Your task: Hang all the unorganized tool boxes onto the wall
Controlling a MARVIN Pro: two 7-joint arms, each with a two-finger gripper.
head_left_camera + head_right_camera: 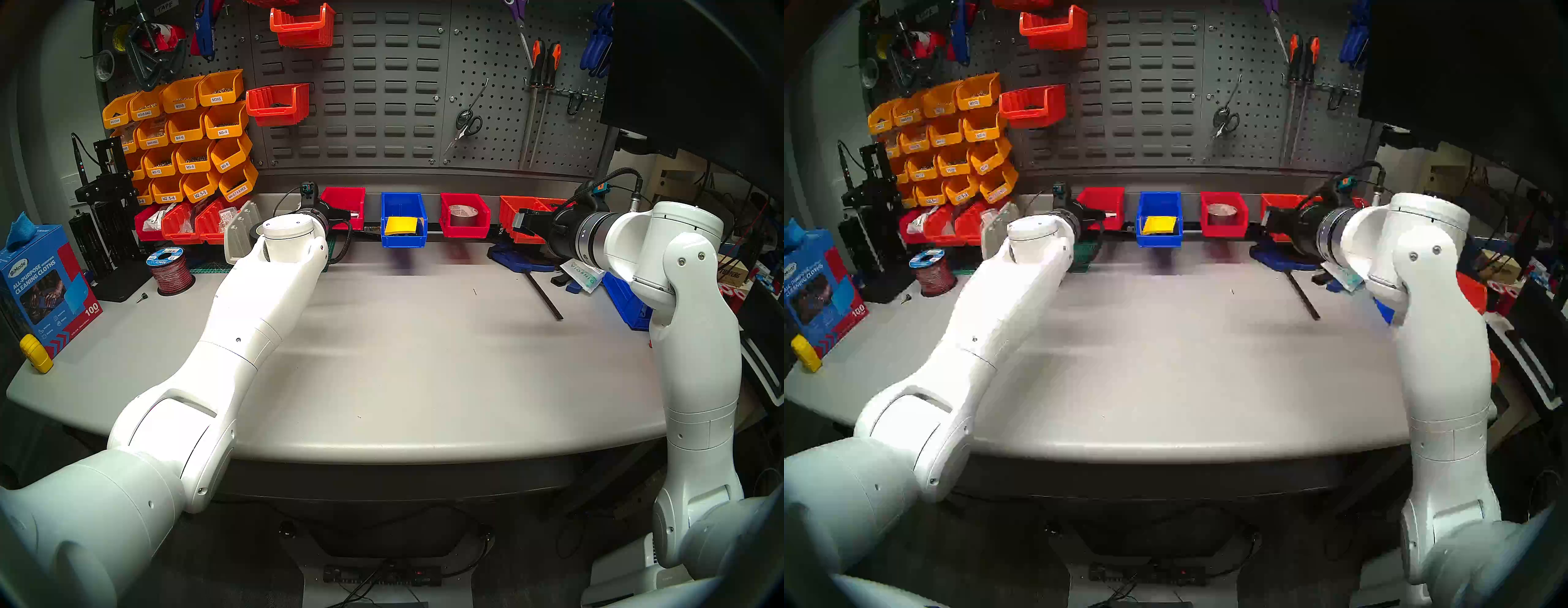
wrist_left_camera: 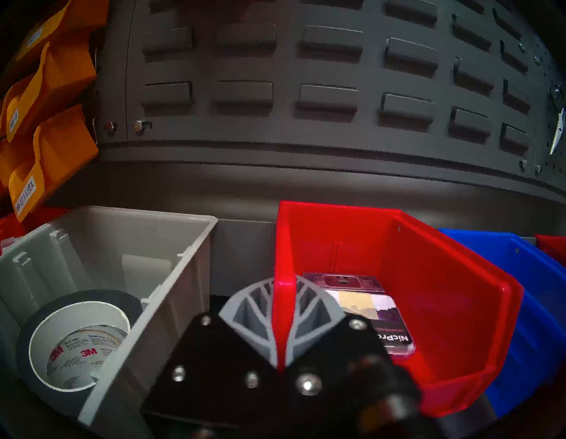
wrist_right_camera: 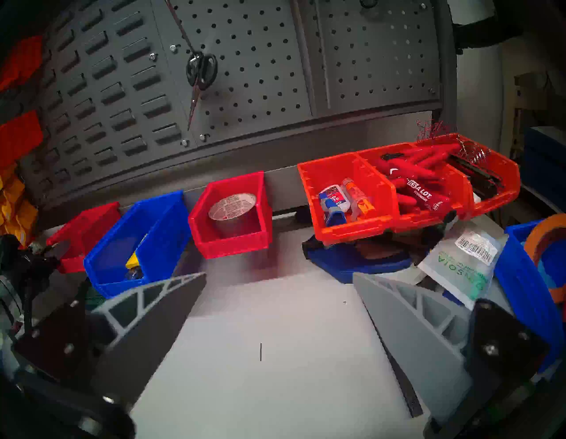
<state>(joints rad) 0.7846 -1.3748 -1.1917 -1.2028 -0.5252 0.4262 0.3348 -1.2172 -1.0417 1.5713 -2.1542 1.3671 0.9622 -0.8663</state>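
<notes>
Three tool boxes stand in a row against the plain strip at the foot of the wall (image 1: 382, 85). The left red one (image 1: 345, 206) holds a small packet. The blue one (image 1: 403, 220) holds a yellow pad, and the right red one (image 1: 464, 214) holds a tape roll. My left gripper (image 1: 339, 214) is shut on the left side wall of the left red tool box (image 2: 398, 291). In the left wrist view its grey fingers (image 2: 245, 312) pinch that wall from both sides. My right gripper (image 1: 524, 223) hangs open and empty to the right, in front of orange-red bins (image 3: 398, 190), its fingers (image 3: 159, 300) spread wide.
Two orange-red bins (image 1: 278, 104) hang on the louvred slots beside yellow labelled bins (image 1: 186, 136). A grey bin with duct tape (image 2: 107, 276) sits just left of my left gripper. A blue vise (image 1: 517, 259), a black bar (image 1: 545, 295), a wire spool (image 1: 169, 271) and a cloth box (image 1: 42, 288) stand around the table.
</notes>
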